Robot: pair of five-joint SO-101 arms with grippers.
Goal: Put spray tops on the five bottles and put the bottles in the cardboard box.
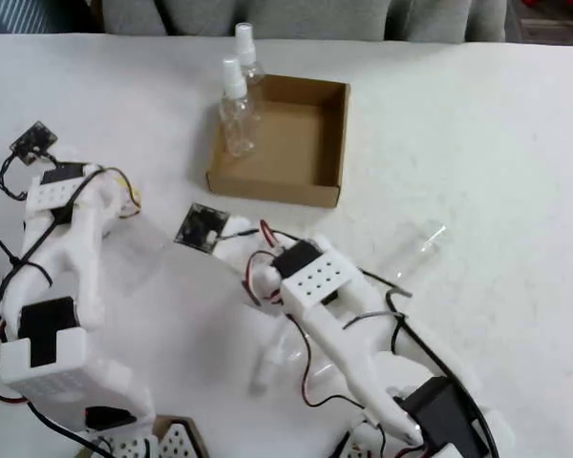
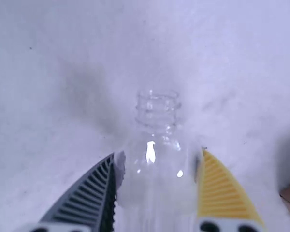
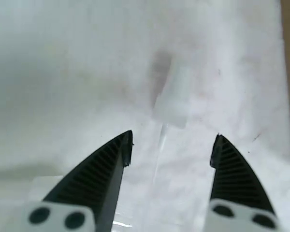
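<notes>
Right now a white spray top [image 3: 171,104] lies on its side on the white worktop [image 1: 497,143], its thin dip tube running back toward the right gripper [image 3: 173,135]. That gripper hangs over it with its two dark fingers spread wide. It holds nothing, and the tube lies in the gap between the fingertips.

To the left, the left gripper [image 2: 159,154] is closed on an uncapped bottle [image 2: 157,125], with the grey finger against one side of the clear body and the yellow finger against the other. The threaded neck is bare and points away from the gripper.

Farther back, in the middle of the worktop, the cardboard box [image 1: 277,191] sits open. A nearer capped bottle [image 1: 237,114] stands upright at the box's left wall. A farther capped bottle [image 1: 248,57] stands upright at the far left corner. Whether either one is inside the box or just outside it, I cannot tell.

To the right of the right arm, and nearer than the box, a clear bottle [image 1: 415,250] lies on its side on the worktop, apart from the box.
</notes>
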